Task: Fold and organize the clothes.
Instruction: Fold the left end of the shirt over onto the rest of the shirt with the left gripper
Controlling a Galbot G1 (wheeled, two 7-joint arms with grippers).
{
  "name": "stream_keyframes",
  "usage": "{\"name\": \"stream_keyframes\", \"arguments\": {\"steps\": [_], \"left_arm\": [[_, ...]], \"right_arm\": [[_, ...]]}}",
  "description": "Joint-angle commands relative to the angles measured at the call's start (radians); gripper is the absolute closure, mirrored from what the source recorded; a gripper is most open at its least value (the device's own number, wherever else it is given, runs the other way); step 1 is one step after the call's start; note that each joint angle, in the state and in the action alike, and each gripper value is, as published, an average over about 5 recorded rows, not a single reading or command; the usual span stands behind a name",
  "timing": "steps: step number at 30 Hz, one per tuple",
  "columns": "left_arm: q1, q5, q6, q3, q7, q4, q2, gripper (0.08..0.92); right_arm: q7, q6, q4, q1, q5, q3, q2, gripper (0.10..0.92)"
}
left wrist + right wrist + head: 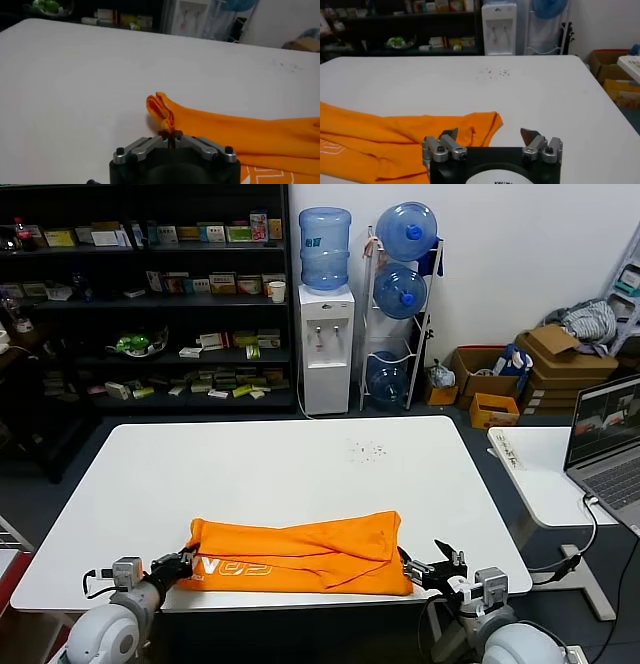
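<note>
Orange cloth is what I see first from the head camera: the T-shirt (300,554) lies folded into a long band along the near edge of the white table (290,474). White lettering shows on its near left part. My left gripper (185,563) sits at the shirt's left end, low at the table's near edge. My right gripper (428,567) sits just beside the shirt's right end. A laptop (610,439) stands on a small side table to the far right. Beyond the table are dark shelves (150,294), a water dispenser (326,344) and a rack of blue bottles (400,294).

From the left wrist camera, I see the left gripper (171,141) with its jaws drawn together, pinching a small bunched tip of the shirt (240,135) between them. The cloth's folded corner rises just beyond the jaws, and the rest runs off toward the right of the scene, lying flat on the table (90,80).

From the right wrist camera, I see the right gripper (491,137) with its jaws spread wide and nothing between them. The shirt's (395,140) right end lies on the table (530,95) just ahead of the left-hand finger (449,136). I cannot tell whether that finger touches the cloth. A scatter of small dark specks (495,73) marks the tabletop farther out, with the dispenser (499,25) behind.
</note>
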Motion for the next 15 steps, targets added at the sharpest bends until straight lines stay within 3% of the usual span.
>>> {"name": "stream_keyframes", "arguments": {"steps": [1, 8, 12, 15], "left_arm": [[0.162, 0.032, -0.006, -0.293, 0.054, -0.008, 0.201, 0.874], [0.300, 0.148, -0.059, -0.503, 0.120, 0.166, 0.311, 0.874], [0.299, 0.309, -0.103, -0.547, 0.139, 0.225, 0.307, 0.874], [0.300, 0.377, -0.121, -0.550, 0.144, 0.190, 0.278, 0.874]], "right_arm": [[0.003, 0.005, -0.004, 0.039, -0.005, -0.021, 0.012, 0.203], [0.000, 0.017, -0.010, 0.066, -0.026, -0.044, 0.029, 0.203], [-0.001, 0.022, -0.013, 0.073, -0.031, -0.049, 0.035, 0.203], [0.000, 0.022, -0.016, 0.076, -0.036, -0.054, 0.041, 0.203]]}}
